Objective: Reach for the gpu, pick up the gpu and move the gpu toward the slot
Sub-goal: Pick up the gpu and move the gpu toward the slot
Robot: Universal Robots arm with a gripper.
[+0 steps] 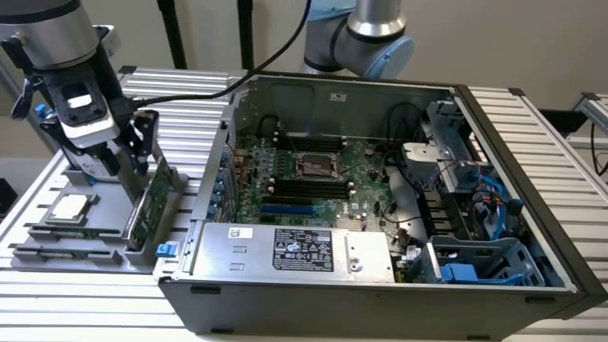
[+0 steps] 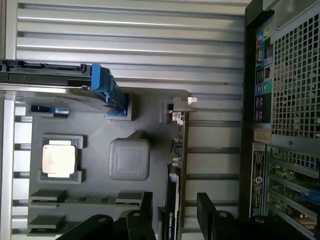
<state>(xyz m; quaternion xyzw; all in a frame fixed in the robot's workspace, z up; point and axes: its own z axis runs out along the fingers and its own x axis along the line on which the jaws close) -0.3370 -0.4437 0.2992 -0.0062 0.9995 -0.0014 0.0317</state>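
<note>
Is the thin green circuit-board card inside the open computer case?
No, the green card stands in the grey tray beside the case.

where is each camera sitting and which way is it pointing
Exterior view: off the arm, high up, looking down obliquely into the open computer case and the grey parts tray on the exterior view's left; the arm and gripper show above the tray.
Wrist view: on the wrist, looking straight down past the gripper onto the parts tray; its open fingers stand either side of the gpu.
Shared: gripper, gpu, tray, cpu chip, and the computer case.
</note>
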